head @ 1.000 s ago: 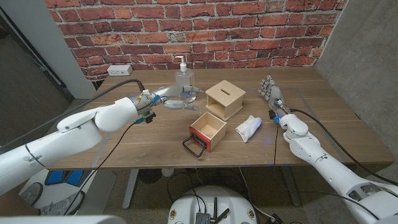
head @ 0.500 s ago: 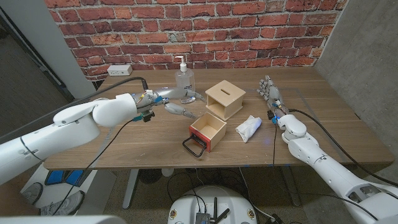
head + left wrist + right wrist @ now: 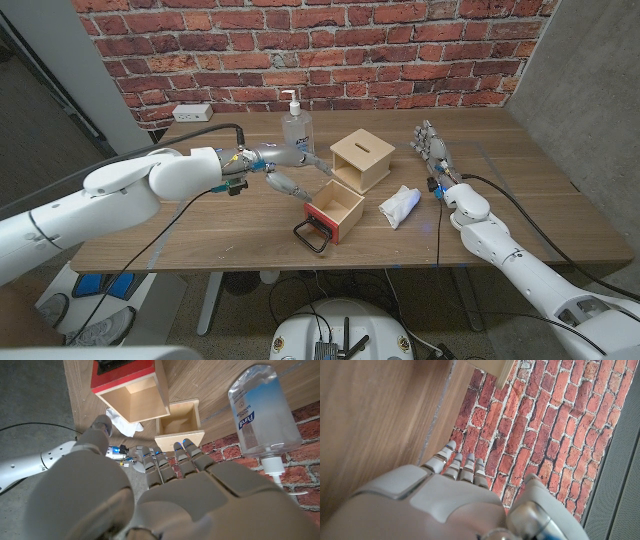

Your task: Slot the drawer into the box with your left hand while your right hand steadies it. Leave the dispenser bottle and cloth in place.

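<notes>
Head view is showing the left hand (image 3: 283, 181) hovering empty, fingers spread, just beside the red-fronted drawer (image 3: 333, 210), which is lying in front of the box (image 3: 362, 158) (open side facing it), probably lining up a push. The right hand (image 3: 433, 148) is standing open, apart from the box. The wooden table (image 3: 520, 190) is sitting before a brick wall (image 3: 420, 50).

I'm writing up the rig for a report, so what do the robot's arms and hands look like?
Both arms have smooth, rounded white shells. The left hand and right hand are grey and metallic-looking, with segmented fingers. A black cable runs along each arm to the wrist, where small coloured wires and connectors show. In the left wrist view, the left hand's fingertips carry small blue spots.
</notes>
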Robot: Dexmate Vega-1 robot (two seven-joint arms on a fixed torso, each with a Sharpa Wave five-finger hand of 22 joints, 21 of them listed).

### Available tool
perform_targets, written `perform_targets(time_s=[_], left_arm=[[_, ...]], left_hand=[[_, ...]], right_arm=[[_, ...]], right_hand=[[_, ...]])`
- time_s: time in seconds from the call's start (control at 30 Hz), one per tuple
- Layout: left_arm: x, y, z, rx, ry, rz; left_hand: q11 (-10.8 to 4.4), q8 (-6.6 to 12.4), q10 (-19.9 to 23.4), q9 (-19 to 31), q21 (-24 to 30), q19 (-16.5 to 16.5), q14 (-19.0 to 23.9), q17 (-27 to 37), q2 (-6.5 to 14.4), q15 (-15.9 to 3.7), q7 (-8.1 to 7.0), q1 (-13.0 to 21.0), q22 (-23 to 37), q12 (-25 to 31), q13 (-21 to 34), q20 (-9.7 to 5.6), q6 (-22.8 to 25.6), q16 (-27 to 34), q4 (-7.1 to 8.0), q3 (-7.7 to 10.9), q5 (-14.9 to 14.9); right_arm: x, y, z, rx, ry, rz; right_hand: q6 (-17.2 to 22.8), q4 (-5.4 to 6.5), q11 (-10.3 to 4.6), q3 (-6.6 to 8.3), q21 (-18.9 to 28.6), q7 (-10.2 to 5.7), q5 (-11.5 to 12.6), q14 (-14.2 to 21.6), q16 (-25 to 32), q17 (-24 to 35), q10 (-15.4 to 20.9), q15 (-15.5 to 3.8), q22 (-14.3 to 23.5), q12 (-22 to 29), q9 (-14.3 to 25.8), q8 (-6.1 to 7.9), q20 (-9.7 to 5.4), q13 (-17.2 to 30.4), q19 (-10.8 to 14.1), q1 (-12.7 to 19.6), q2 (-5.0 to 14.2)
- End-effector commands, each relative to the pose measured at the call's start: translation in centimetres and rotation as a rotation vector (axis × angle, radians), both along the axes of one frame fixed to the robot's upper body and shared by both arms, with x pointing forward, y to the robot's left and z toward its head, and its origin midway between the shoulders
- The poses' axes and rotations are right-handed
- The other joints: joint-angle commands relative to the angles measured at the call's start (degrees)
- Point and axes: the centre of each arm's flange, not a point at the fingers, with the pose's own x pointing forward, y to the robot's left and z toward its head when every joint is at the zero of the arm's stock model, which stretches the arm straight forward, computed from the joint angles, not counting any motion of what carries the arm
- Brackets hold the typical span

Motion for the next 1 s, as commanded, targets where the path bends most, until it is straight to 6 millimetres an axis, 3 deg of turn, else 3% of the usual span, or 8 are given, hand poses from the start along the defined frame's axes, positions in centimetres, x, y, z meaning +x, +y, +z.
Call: perform_targets(time_s=[0.03, 0.17, 0.3, 0.53, 0.87, 1.0], left_arm=[[-0.6, -0.8, -1.0, 0.112, -0.076, 0.015], [-0.7, -1.4, -1.5, 0.142, -0.098, 0.020], [-0.9, -2.1, -1.9, 0.173, -0.127, 0.029], [-1.2, -3.4, -2.6, 0.231, -0.167, 0.031], [-1.5, -4.9, -3.8, 0.297, -0.229, 0.033], [-1.4, -5.5, -4.2, 0.306, -0.248, 0.026]], left_hand=[[0.43, 0.10, 0.2, 0.2, -0.2, -1.0, 0.9, 0.1, -0.2, -9.94, 0.67, 1.4, 0.1, -0.1, 0.1, -4.64, 0.2, 0.3, -0.06, -0.67, -0.2], [0.31, -0.12, 0.1, 0.2, -0.2, -1.6, 1.1, 0.1, -0.3, -9.95, 0.83, 1.9, 0.1, -0.2, 0.1, -4.80, -0.2, 0.3, -0.03, -1.09, -0.2], [1.21, -0.44, 0.9, 0.1, 0.0, -1.9, 2.0, 0.0, -0.3, -9.76, 1.92, 3.0, 0.0, -0.1, 0.0, -4.67, -0.6, 0.3, 0.08, -2.00, -0.2], [1.39, -0.50, 1.1, 0.1, -0.2, -2.6, 2.6, 0.0, -0.4, -9.73, 1.99, 3.5, 0.0, -0.1, 0.0, -4.45, -0.5, 0.3, 0.13, -2.59, -0.2], [1.29, -0.29, 2.7, 0.1, -0.1, -3.5, 3.8, -0.1, -0.5, -9.69, 1.95, 4.4, 0.0, 0.2, -0.1, -5.32, 0.5, 0.4, 0.18, -4.09, -0.1], [1.17, 0.03, 4.1, 0.1, 0.1, -3.6, 5.1, -0.1, -0.3, -9.49, 2.60, 5.5, 0.0, 0.4, -0.1, -6.07, 1.8, 0.5, 0.21, -4.89, -0.1]], right_arm=[[0.0, 0.8, 0.1, -0.012, -0.006, 0.000], [0.1, 0.9, 0.0, -0.005, -0.006, 0.004], [0.2, 0.9, -0.1, -0.005, -0.011, 0.006], [0.1, 0.6, -0.2, -0.005, -0.021, 0.004], [-0.2, 0.2, -0.1, -0.001, -0.026, 0.008], [-0.2, 0.1, -0.2, 0.001, -0.026, 0.011]], right_hand=[[0.2, 0.27, 0.03, 0.11, 0.1, 0.04, 0.2, -0.2, 0.3, 0.0, 0.3, -2.20, 0.1, 0.5, 0.3, 0.32, -1.13, 0.2, -0.1, 0.5, 1.82], [0.2, 0.28, 0.05, 0.13, 0.1, 0.02, 0.2, -0.2, 0.3, 0.0, 0.4, -2.17, 0.1, 0.5, 0.3, 0.32, -1.12, 0.2, -0.1, 0.5, 1.81], [0.3, 0.30, 0.03, 0.16, 0.1, 0.06, 0.2, -0.2, 0.4, -0.1, 0.4, -2.19, 0.1, 0.5, 0.3, 0.33, -1.10, 0.2, 0.0, 0.5, 1.82], [0.5, 0.33, -0.03, 0.22, 0.1, 0.13, 0.2, -0.1, 0.4, -0.1, 0.5, -2.14, 0.1, 0.5, 0.3, 0.40, -1.03, 0.2, 0.0, 0.5, 1.83], [0.6, 0.34, 0.06, 0.35, 0.2, 0.11, 0.1, 0.1, 0.5, -0.3, 0.7, -2.20, 0.1, 0.6, 0.3, 0.42, -1.05, 0.2, 0.1, 0.7, 1.87], [0.7, 0.33, 0.07, 0.40, 0.2, 0.13, 0.1, 0.2, 0.5, -0.3, 0.7, -2.13, 0.1, 0.5, 0.3, 0.42, -1.07, 0.2, 0.2, 0.7, 1.88]])
